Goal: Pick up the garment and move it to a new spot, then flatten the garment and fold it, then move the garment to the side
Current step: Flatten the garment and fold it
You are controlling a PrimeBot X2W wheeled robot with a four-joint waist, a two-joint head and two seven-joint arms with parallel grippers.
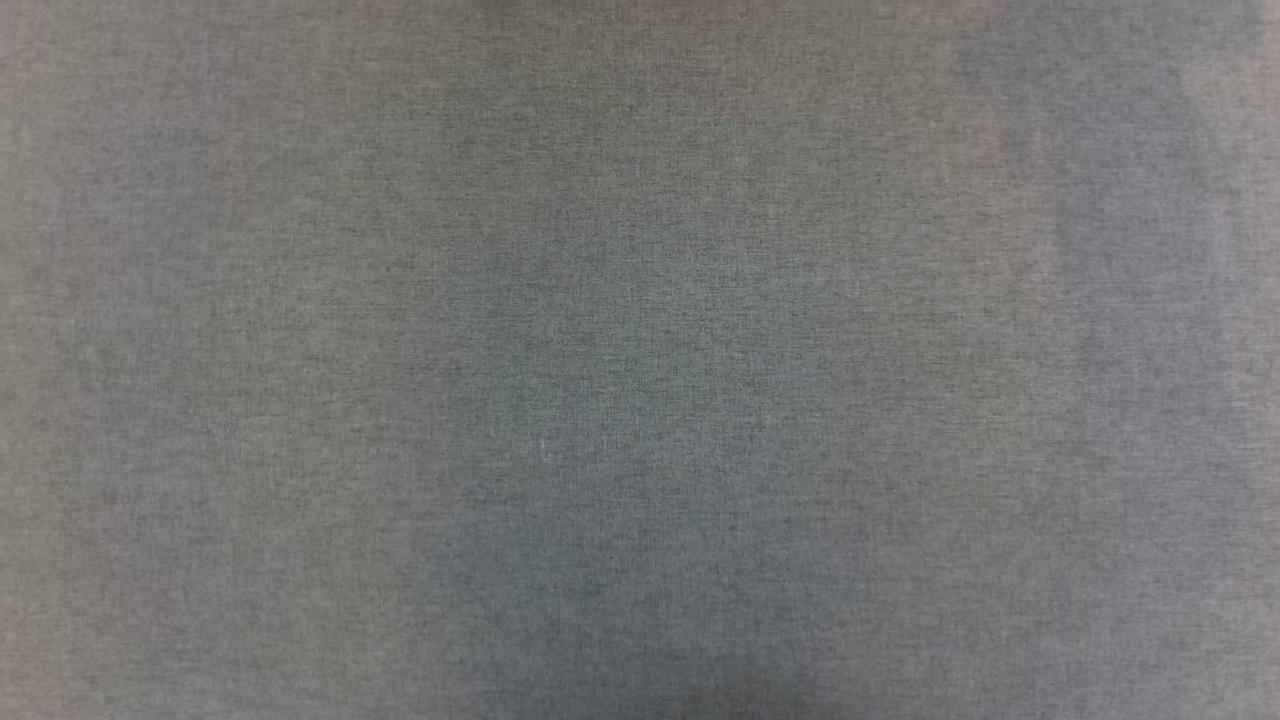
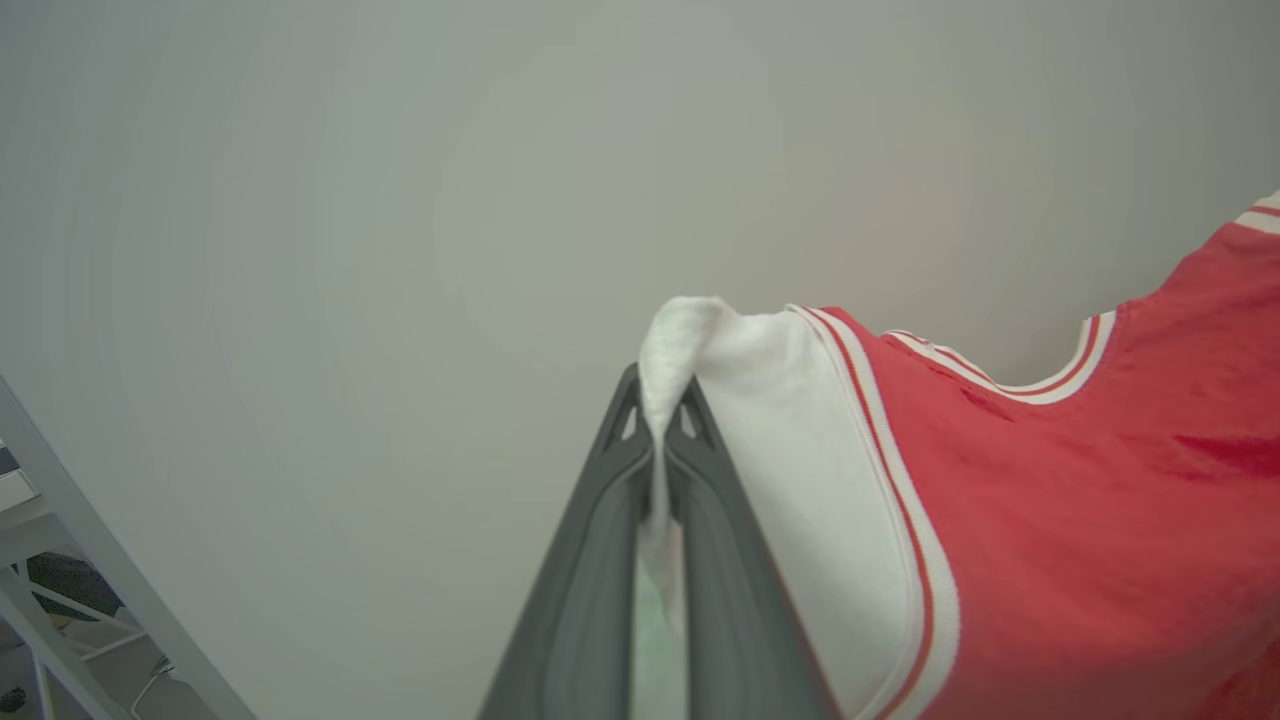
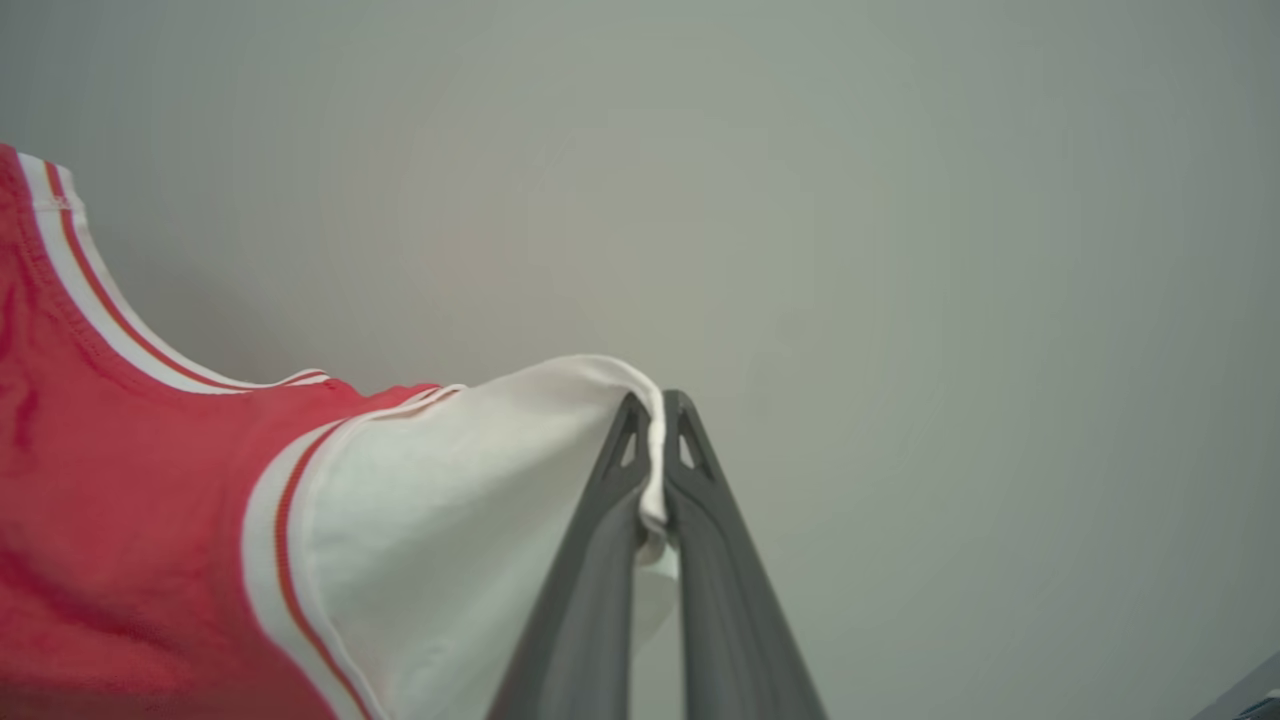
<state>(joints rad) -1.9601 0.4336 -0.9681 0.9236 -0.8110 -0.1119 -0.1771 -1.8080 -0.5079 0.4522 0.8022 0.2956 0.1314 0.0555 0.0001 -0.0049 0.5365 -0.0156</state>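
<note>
The garment (image 2: 1050, 520), a soft red T-shirt with white short sleeves and red-and-white striped trim, is held at both sleeves. In the left wrist view, the left gripper (image 2: 660, 400), two long dark grey fingers, is clamped together on a pinched fold of one white sleeve (image 2: 790, 450). A tuft of white cloth sticks out past the tips toward 12 o'clock. From that pinch the shirt spreads toward 3 and 5 o'clock. The striped seam runs down toward 5 o'clock, and the curved striped collar (image 2: 1050, 385) lies at about 2 o'clock.

In the right wrist view, the right gripper (image 3: 650, 410), made the same way, is closed on the edge of the other white sleeve (image 3: 450, 500). Here the red body (image 3: 120, 500) spreads toward 9 and 7 o'clock, with the collar trim at about 10 o'clock.

Behind the shirt in both wrist views lies a plain pale grey surface (image 2: 400, 200). I cannot tell whether the shirt touches it. At 8 o'clock in the left wrist view, the surface ends at an edge with white frame struts (image 2: 40, 590) beyond it.

The head view shows a close grey woven cloth (image 1: 640, 360), and I cannot tell what it belongs to.
</note>
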